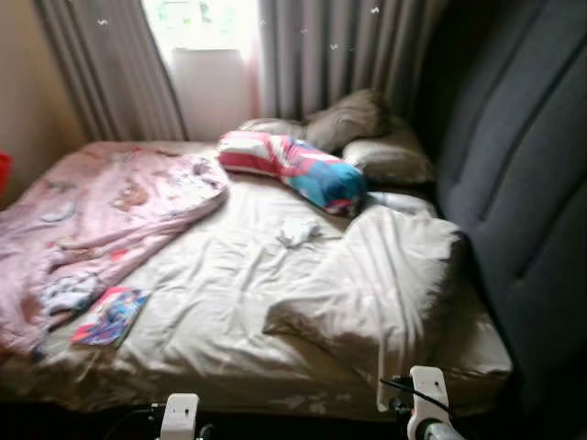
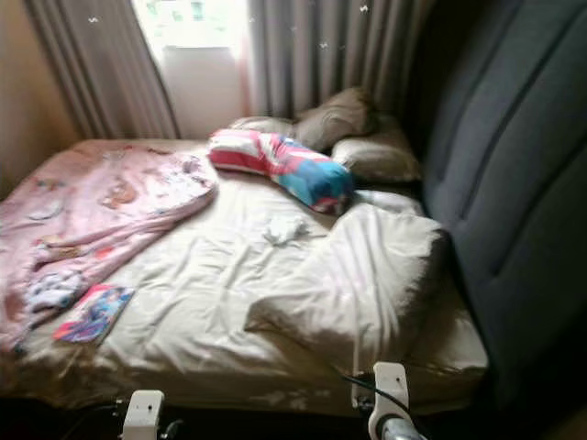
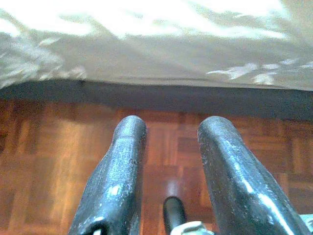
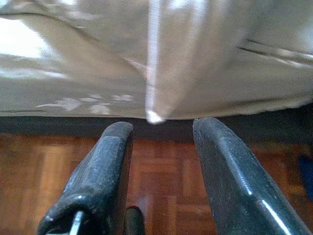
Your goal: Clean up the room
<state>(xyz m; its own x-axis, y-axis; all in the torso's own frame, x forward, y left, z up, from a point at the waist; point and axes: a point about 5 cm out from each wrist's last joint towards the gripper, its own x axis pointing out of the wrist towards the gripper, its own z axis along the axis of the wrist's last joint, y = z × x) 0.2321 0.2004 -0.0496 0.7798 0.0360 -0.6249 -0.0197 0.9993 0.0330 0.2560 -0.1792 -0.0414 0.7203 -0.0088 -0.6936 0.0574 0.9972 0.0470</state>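
Observation:
An unmade bed (image 1: 229, 302) with a cream sheet lies before me. A pink patterned blanket (image 1: 101, 215) is rumpled over its left side. A cream duvet (image 1: 385, 275) is bunched at the right. A striped red, blue and white pillow (image 1: 298, 170) lies along the far side, with beige pillows (image 1: 367, 137) behind it. A colourful book (image 1: 110, 316) rests near the front left edge, and a small white crumpled cloth (image 1: 298, 232) sits mid-bed. My left gripper (image 3: 168, 132) is open, low over the wooden floor by the bed's edge. My right gripper (image 4: 159, 129) is open too, under a hanging duvet corner.
A tall dark padded headboard (image 1: 523, 183) runs along the right side. Grey curtains (image 1: 330, 55) and a bright window (image 1: 197, 23) stand behind the bed. A beige wall (image 1: 27, 101) closes the left. Parquet floor (image 3: 58, 147) shows below the mattress edge.

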